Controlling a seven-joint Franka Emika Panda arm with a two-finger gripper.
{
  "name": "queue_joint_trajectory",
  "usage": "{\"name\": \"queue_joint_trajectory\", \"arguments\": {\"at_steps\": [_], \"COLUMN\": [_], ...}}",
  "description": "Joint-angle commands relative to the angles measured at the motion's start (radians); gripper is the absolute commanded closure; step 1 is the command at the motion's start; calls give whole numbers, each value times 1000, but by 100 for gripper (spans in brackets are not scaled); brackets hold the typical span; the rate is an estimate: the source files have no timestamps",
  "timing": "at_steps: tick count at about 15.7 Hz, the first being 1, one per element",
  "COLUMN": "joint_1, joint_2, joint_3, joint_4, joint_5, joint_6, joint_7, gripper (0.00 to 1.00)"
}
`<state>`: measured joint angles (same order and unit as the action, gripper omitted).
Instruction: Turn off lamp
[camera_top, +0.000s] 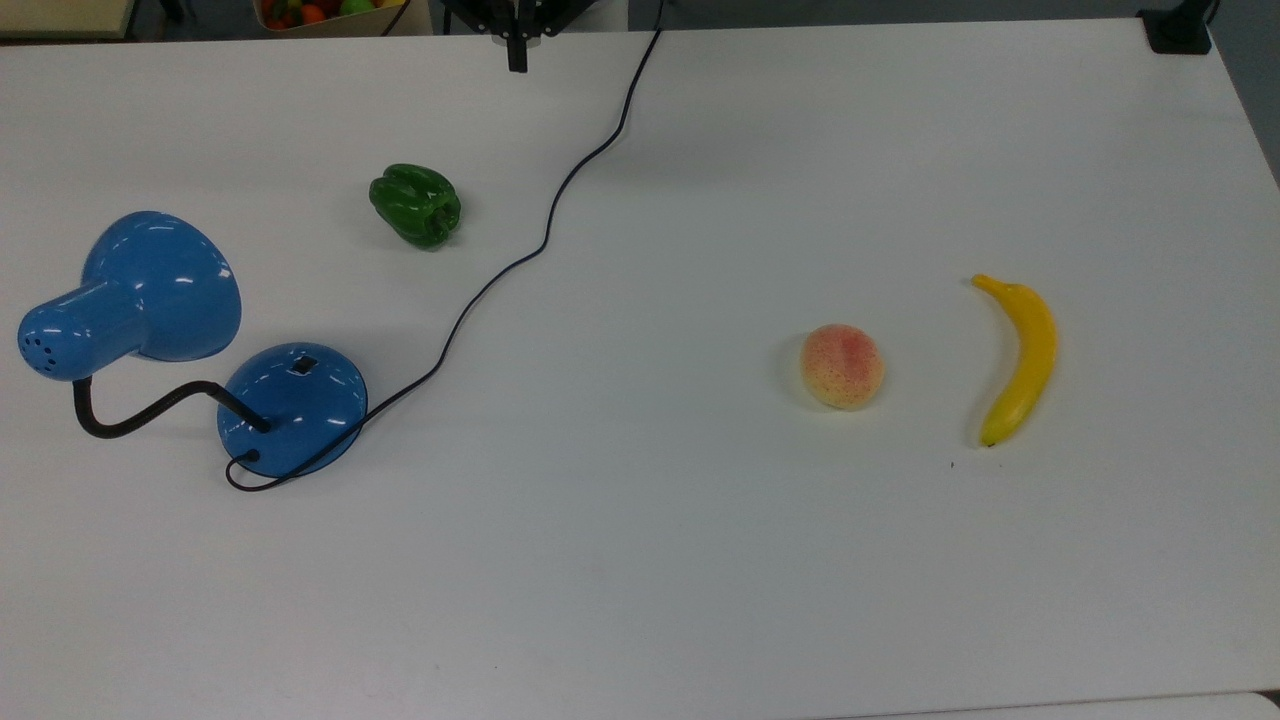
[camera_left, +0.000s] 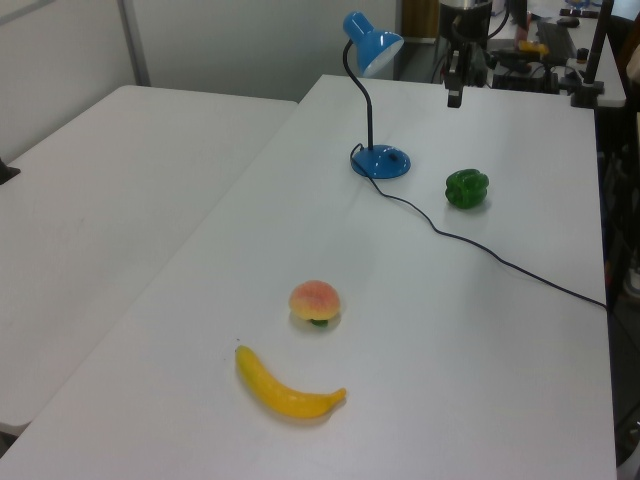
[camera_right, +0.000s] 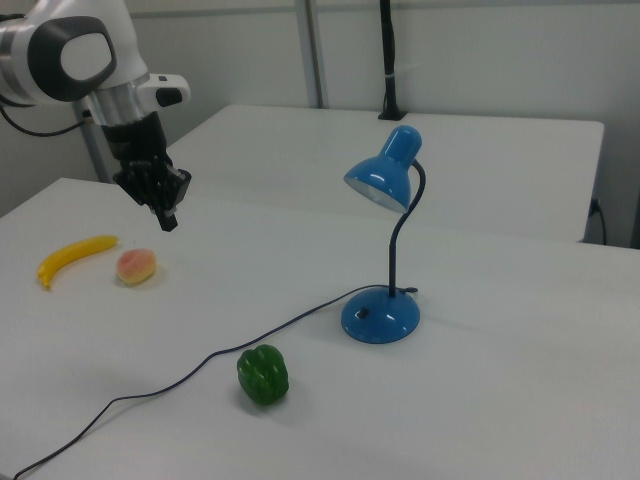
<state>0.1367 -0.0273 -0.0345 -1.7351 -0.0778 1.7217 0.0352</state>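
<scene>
The pincer (camera_right: 171, 222) hangs high in the air, its fingers pressed together, holding nothing. The lamp (camera_right: 385, 250) stands on the table (camera_right: 520, 400), well apart from it, toward the right view's right and lower down. Its switch (camera_top: 304, 365) faces up.

Top view: overhead, straight down on white table (camera_top: 640, 560). Left view: oblique from yellow banana (camera_left: 288, 392) end. Right view: opposite, lower, nearer. All share tabletop.

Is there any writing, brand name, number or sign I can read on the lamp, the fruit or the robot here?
None: no readable text on the lamp, green pepper, peach, banana, table or gripper.
</scene>
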Motion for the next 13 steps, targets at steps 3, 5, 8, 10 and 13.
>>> {"name": "queue_joint_trajectory", "arguments": {"at_steps": [3, 5, 8, 10, 13], "joint_1": [12, 11, 4, 3, 0], "joint_2": [-3, -3, -3, -3, 4], "joint_3": [-8, -12, -12, -12, -16], "joint_4": [31, 35, 63, 71, 117], "joint_5": [-8, -13, -13, -13, -11], "joint_6": [-70, -79, -102, -106, -152], "joint_7": [-18, -26, -26, -26, -28], "gripper": [30, 1, 0, 0, 0]}}
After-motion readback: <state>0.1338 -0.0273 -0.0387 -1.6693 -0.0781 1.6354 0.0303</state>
